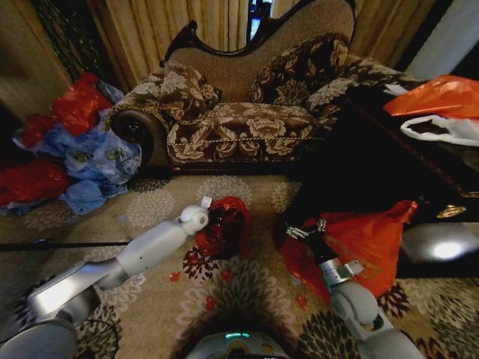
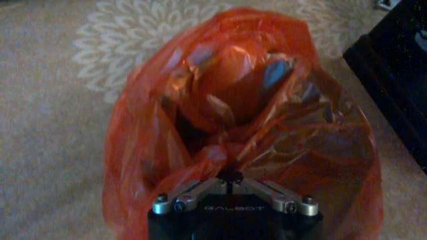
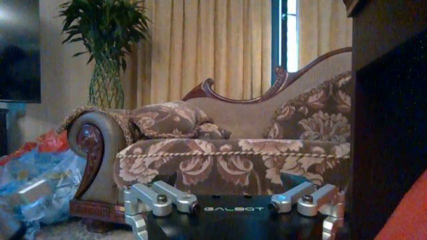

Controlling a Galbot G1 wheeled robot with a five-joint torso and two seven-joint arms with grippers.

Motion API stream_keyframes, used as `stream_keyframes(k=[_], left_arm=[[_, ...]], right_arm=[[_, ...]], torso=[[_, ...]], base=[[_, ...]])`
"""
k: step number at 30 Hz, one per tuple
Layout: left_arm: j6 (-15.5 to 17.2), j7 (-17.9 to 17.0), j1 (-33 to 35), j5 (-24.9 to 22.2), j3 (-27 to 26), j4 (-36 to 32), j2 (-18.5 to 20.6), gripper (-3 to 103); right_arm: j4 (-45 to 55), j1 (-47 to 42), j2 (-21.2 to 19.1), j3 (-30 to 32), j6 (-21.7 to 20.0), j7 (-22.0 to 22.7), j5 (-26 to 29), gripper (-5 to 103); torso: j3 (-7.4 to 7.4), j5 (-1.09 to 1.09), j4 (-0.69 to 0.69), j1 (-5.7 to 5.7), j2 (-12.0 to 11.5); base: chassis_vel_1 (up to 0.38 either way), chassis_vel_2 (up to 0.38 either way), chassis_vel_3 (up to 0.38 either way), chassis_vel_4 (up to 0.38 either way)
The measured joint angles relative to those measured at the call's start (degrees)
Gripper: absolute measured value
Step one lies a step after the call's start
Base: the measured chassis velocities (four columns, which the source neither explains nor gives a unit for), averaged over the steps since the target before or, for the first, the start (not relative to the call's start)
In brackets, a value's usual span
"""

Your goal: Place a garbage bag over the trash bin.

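We pinch the garbage bag [image 2: 240, 130] in our left gripper [image 2: 230, 176], jaws pressed together on its gathered plastic, our right gripper [image 3: 233, 212] spread, aside.

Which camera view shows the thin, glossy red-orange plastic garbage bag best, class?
The left wrist view: the garbage bag shows close up, crinkled and puffed, its plastic pinched by the left gripper. The head view shows the garbage bag farther off, small on the patterned carpet. The right wrist view faces the sofa instead.
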Motion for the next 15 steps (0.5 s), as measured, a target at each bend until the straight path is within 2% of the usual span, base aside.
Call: stream_keyframes(k=[6,7,9,10,15], left_arm=[[-0.1,-3.0,0.7,-5.1,-0.7,-3.7,2.1,0],[-0.1,-5.1,0.4,-9.1,-2.4,-5.3,2.2,0],[-0.1,-5.8,0.1,-10.5,-3.1,-5.8,2.1,0],[-0.1,-6.9,-1.0,-13.2,-4.8,-6.3,1.6,0],[-0.2,-7.1,-4.5,-12.7,-5.9,-1.5,-2.3,0]], right_arm=[[-1.1,1.3,0.2,-0.8,-0.2,0.1,0.4,100],[-1.5,2.1,0.4,-1.1,-0.2,0.1,0.4,100],[-1.7,2.3,0.4,-1.3,-0.3,0.1,0.4,100],[-2.0,2.7,0.4,-1.5,-0.3,0.1,0.4,100],[-2.5,3.3,0.2,-1.8,-0.4,0.1,0.5,100]], torso=[[0.00,0.01,0.00,0.00,0.0],[0.00,0.01,0.01,0.00,0.0],[0.00,0.01,0.01,0.00,0.0],[-0.01,0.03,0.00,0.00,0.0],[0.00,0.03,0.00,0.00,0.0]], base=[[0.000,0.000,0.000,0.000],[0.000,0.000,0.000,0.000],[0.000,0.000,0.000,0.000],[0.000,0.000,0.000,0.000],[0.000,0.000,0.000,0.000]])
